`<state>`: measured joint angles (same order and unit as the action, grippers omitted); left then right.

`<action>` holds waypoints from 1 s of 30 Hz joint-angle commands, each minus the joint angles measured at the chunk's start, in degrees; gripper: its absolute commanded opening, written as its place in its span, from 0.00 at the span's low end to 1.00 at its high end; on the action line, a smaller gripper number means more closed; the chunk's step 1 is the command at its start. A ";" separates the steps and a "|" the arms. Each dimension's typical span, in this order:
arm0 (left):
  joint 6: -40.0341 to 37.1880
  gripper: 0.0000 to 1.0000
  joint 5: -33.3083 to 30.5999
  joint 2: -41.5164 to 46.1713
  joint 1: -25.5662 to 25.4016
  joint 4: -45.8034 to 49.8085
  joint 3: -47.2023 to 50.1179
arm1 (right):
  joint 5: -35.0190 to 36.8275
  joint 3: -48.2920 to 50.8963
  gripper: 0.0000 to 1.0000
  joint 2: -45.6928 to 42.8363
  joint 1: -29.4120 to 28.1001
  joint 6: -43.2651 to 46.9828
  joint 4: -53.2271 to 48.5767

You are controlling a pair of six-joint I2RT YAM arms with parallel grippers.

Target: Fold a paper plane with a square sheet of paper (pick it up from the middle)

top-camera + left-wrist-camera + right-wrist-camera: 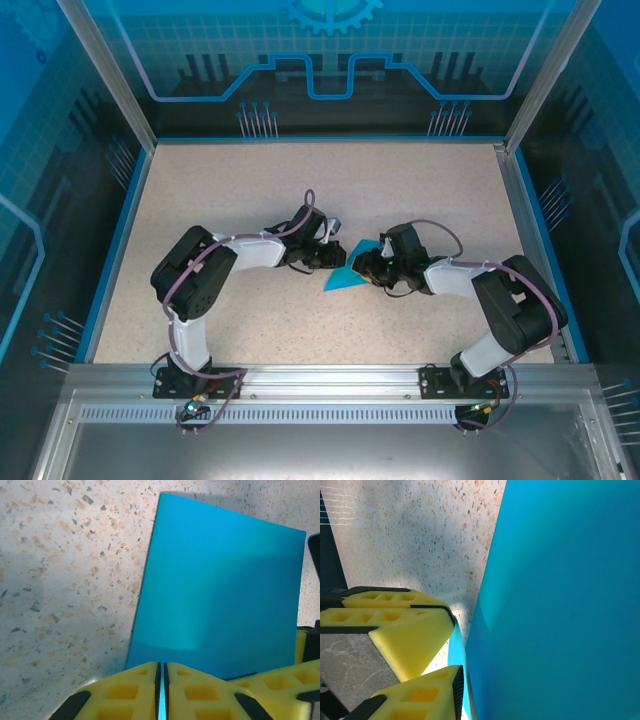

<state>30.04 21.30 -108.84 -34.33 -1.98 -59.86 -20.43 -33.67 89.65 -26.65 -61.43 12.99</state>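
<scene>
The square sheet of paper [343,279] is turquoise and sits between the two grippers at the middle of the table. In the left wrist view the paper [220,590] stretches away from my left gripper [161,680], whose yellow jaws are shut on a thin edge of it. My left gripper [330,258] comes at the sheet from the left, my right gripper [370,268] from the right. In the right wrist view the paper [560,605] stands close up. One right finger [420,700] lies beside its left face with the pad almost touching. The other finger is hidden behind the sheet.
The speckled beige table [250,190] has a blue rim [118,230] and dark, blue-patterned walls on three sides. An aluminium rail [320,378] carrying both arm bases runs along the near edge. The left gripper's shut fingers [395,620] show in the right wrist view, close to the sheet.
</scene>
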 commanded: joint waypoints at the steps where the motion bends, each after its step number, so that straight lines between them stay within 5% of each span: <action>1: 0.38 0.14 1.33 -0.93 0.39 -0.70 -0.54 | 0.09 1.23 0.31 -0.29 -1.25 -2.60 0.80; 6: 0.48 0.14 1.90 -1.49 0.37 -0.87 -0.59 | 0.79 1.59 0.29 -1.30 -1.56 -4.69 -1.22; 13: 0.87 0.18 0.75 0.80 0.34 -0.15 -0.32 | 3.34 0.59 0.10 -2.07 -1.96 -6.91 -5.92; 26: -2.54 0.60 -4.91 14.59 2.10 -8.29 13.25 | 8.52 -4.22 0.00 -6.57 -3.09 -9.54 -18.51; 30: -7.11 0.64 -3.69 17.54 2.07 -12.42 16.84 | 9.26 -6.29 0.00 -6.29 -3.47 -10.94 -21.75</action>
<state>27.83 17.37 -93.41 -32.36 -9.04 -44.86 -12.93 -37.78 84.09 -29.12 -70.54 -3.51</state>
